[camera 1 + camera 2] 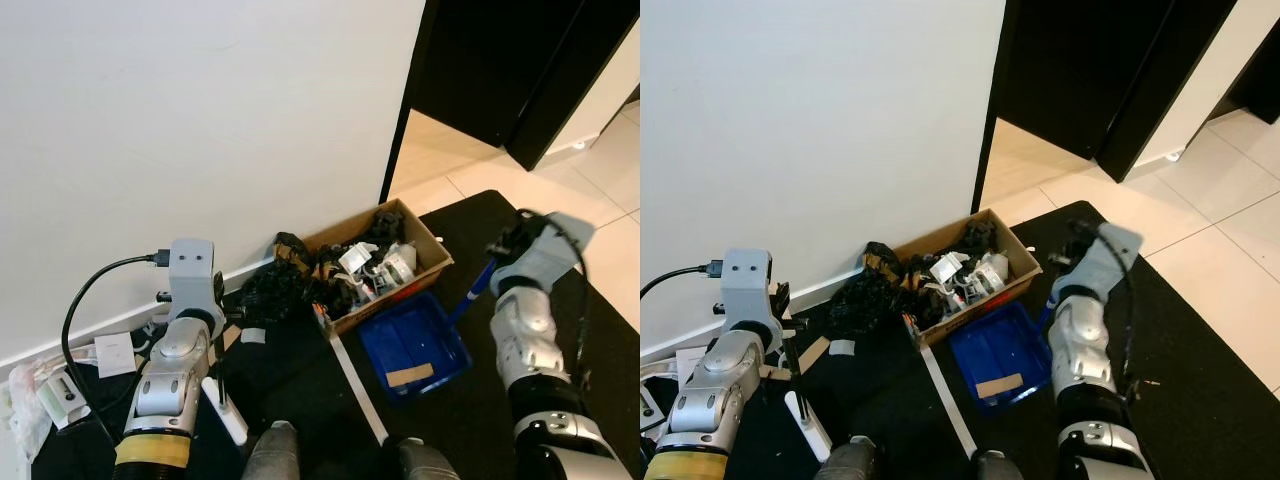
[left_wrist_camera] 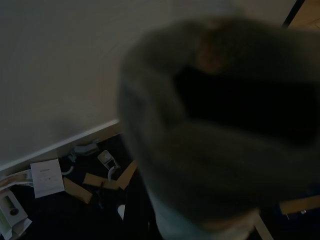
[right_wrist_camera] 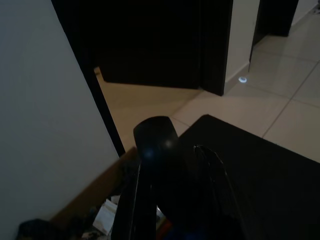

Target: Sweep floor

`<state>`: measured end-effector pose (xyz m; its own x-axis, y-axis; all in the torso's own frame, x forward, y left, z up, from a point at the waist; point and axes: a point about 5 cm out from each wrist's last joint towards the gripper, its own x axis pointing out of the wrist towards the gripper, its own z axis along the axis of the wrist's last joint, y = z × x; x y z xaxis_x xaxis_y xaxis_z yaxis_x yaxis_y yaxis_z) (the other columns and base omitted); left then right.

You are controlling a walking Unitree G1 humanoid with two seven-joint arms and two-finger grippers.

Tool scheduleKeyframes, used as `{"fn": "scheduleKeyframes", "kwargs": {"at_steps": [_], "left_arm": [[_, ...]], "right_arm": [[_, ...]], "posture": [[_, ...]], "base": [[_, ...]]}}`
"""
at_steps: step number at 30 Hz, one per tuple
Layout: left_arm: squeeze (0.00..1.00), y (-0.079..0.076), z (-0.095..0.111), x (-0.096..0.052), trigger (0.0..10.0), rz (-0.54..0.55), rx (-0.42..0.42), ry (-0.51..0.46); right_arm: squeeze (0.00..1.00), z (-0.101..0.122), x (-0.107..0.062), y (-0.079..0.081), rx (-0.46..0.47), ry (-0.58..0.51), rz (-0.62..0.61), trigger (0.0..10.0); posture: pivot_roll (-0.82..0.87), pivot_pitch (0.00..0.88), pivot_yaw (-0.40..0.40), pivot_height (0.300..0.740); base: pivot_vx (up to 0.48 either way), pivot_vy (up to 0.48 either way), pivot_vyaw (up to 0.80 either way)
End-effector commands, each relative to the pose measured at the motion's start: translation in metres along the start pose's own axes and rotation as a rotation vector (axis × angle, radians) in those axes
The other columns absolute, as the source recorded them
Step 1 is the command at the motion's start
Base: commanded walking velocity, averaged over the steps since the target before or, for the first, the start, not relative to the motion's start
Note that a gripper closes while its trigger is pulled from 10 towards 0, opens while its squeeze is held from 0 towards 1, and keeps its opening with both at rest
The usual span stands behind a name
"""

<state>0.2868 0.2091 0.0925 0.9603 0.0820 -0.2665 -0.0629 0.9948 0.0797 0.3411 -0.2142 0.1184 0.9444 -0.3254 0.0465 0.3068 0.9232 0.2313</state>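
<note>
A blue dustpan [image 1: 425,335] lies on the black rug beside a cardboard box, with a scrap of cardboard [image 1: 410,375] inside it. Its blue handle [image 1: 478,287] runs up into my right gripper [image 1: 497,255], which is shut on it; the right wrist view shows the black fingers [image 3: 150,165] close together. My left gripper [image 1: 222,298] is raised by the wall at the left, and it holds a broom by its thin dark handle, with the white head below. A blurred grey mass [image 2: 215,140] covers much of the left wrist view, hiding the fingers.
The cardboard box [image 1: 432,262] of clutter stands against the white wall, with a black heap [image 1: 272,290] beside it. Papers [image 1: 115,352], cardboard scraps [image 2: 95,180] and a black cable [image 1: 80,300] lie along the baseboard at the left. A dark doorway [image 1: 470,60] and tiled floor [image 1: 600,170] are at the right.
</note>
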Motion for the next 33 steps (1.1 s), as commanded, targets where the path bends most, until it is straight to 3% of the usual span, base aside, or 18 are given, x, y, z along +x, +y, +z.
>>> {"fn": "scheduleKeyframes", "kwargs": {"at_steps": [1, 4, 7, 13, 14, 16, 20, 24, 27, 33], "left_arm": [[0.00, -0.002, -0.007, -0.003, 10.0, -0.004, 0.009, 0.016], [0.00, -0.005, -0.008, -0.003, 10.0, -0.012, 0.009, 0.017], [0.00, -0.005, -0.008, -0.002, 10.0, -0.014, 0.010, 0.017], [0.00, -0.004, -0.007, -0.002, 10.0, -0.014, 0.014, 0.017], [0.00, -0.004, -0.007, -0.002, 10.0, -0.013, 0.016, 0.016], [0.00, -0.004, -0.007, -0.002, 10.0, -0.012, 0.016, 0.015], [0.00, -0.001, -0.008, -0.005, 10.0, -0.010, 0.029, 0.018], [0.00, 0.000, -0.009, -0.006, 10.0, -0.009, 0.035, 0.021], [0.00, 0.003, -0.011, -0.008, 10.0, 0.002, 0.038, 0.025], [0.00, 0.002, -0.012, -0.008, 10.0, 0.002, 0.038, 0.028]], "right_arm": [[0.00, 0.025, 0.007, 0.007, 0.051, -0.104, 0.024, 10.0], [0.00, 0.052, 0.016, 0.003, 0.078, -0.199, 0.026, 10.0], [0.00, 0.057, 0.019, 0.004, 0.101, -0.201, 0.048, 10.0], [0.00, 0.041, 0.018, 0.011, 0.186, -0.123, 0.064, 10.0], [0.00, 0.022, 0.014, 0.014, 0.211, -0.055, 0.052, 10.0], [0.00, 0.017, 0.013, 0.015, 0.209, -0.037, 0.051, 10.0], [0.00, -0.012, 0.001, 0.027, 0.144, 0.025, 0.076, 10.0], [0.00, -0.023, -0.004, 0.030, 0.095, 0.063, 0.081, 10.0], [0.00, -0.037, -0.011, 0.027, -0.007, 0.105, 0.067, 10.0], [0.00, -0.035, -0.010, 0.027, -0.033, 0.089, 0.074, 10.0]], "posture": [[0.25, 0.174, 0.006, 0.740], [0.24, 0.175, 0.007, 0.740], [0.24, 0.175, 0.007, 0.740], [0.25, 0.177, 0.009, 0.740], [0.26, 0.178, 0.010, 0.740], [0.26, 0.178, 0.010, 0.740], [0.28, 0.184, 0.014, 0.740], [0.29, 0.185, 0.013, 0.740], [0.29, 0.185, 0.011, 0.740], [0.28, 0.184, 0.009, 0.740]], "base": [[0.000, 0.000, 0.00], [0.000, 0.000, 0.00], [0.000, 0.000, 0.00], [0.000, 0.000, 0.00], [0.000, 0.000, 0.00], [0.000, 0.000, 0.00], [0.000, 0.000, 0.00], [0.000, 0.000, 0.00], [0.000, 0.000, 0.00], [0.000, 0.000, 0.00]]}}
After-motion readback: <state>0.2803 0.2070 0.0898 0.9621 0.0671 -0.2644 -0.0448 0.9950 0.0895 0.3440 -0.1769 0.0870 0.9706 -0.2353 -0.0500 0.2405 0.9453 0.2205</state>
